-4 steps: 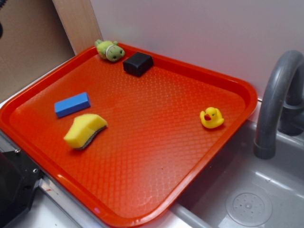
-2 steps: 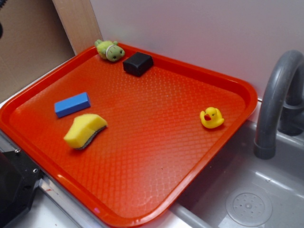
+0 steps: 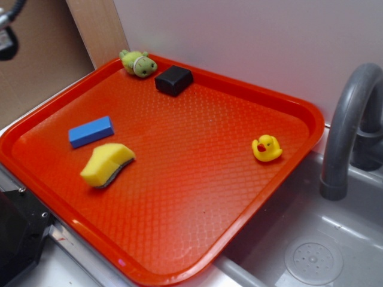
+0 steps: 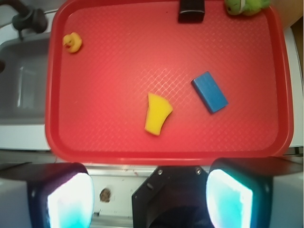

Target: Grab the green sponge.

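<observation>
Wrist view put my gripper (image 4: 149, 197) nearest the lens, its two lit pads (image 4: 70, 199) spread wide apart with nothing between them, high above the near edge of the red tray (image 4: 166, 156). Beyond it, the green sponge (image 4: 157, 113) lay flat on the tray, yellow face up, almost straight ahead of the gap between the pads and well clear of them. I judged its long axis to run roughly away from me, tilted a little, so the jaws would close across its narrow width after a forward reach and descent. Just to its right sat the blue block (image 4: 209, 91), near but not touching. Farther back were the rubber duck (image 4: 72, 42) at far left, a black block (image 4: 191, 10), and the plush turtle (image 4: 247, 5) by the far rim.
</observation>
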Robot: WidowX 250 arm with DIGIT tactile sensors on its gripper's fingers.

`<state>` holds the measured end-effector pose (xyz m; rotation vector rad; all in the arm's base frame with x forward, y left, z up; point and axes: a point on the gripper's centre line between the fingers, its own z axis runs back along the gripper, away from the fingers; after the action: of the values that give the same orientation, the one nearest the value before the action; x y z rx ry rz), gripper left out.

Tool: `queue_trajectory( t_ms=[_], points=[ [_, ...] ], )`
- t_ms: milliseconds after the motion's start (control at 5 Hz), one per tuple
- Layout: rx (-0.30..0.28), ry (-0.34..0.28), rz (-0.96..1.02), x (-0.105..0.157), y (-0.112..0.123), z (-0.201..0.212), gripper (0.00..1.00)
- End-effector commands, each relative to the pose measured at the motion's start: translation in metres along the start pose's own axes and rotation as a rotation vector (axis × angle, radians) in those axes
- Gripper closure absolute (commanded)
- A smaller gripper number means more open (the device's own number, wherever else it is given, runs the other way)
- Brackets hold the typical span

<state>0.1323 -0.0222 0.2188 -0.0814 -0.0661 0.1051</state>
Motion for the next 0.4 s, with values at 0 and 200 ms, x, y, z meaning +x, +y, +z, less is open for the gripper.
queue_trajectory(
  t_ms=[0, 200],
  points=[
    [0.046, 0.05, 0.057, 0.032, -0.004, -0.04, 0.0],
    [0.085, 0.098, 0.04, 0.034, -0.009, -0.082, 0.0]
  ],
)
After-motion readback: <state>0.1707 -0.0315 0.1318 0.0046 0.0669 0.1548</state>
